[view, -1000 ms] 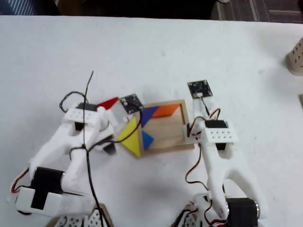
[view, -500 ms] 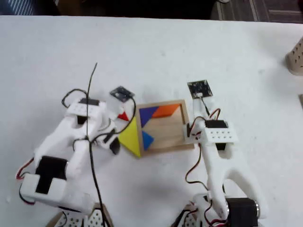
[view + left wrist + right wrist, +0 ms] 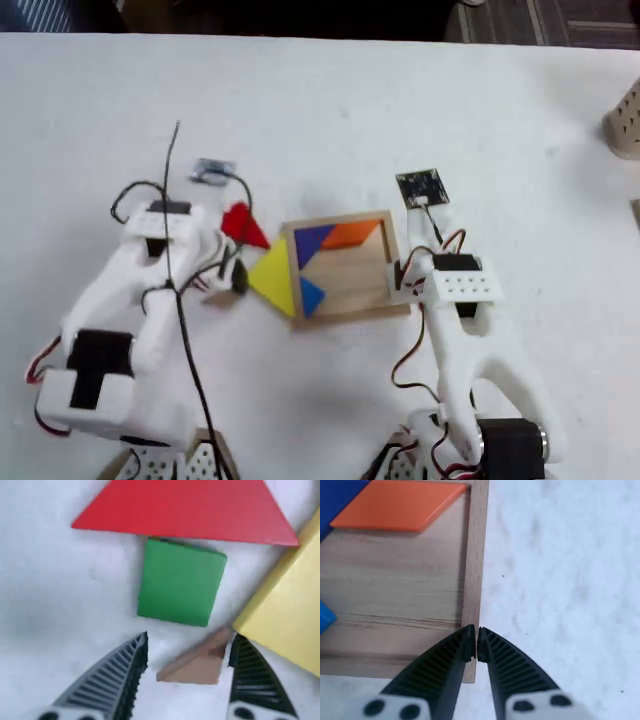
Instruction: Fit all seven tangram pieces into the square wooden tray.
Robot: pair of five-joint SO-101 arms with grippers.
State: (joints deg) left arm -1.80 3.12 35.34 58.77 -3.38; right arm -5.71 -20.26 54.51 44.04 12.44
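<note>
Left gripper is spread open, jaws either side of the brown triangle on the table. Risk: one jaw catches the yellow triangle just beside it, and the brown piece skews or squirts out. Beyond sit the green square and red triangle. Right gripper is pinched closed over the tray rim. From above, the arm covers brown and green. The high view adds the yellow triangle apparently lapping the tray's edge.
</note>
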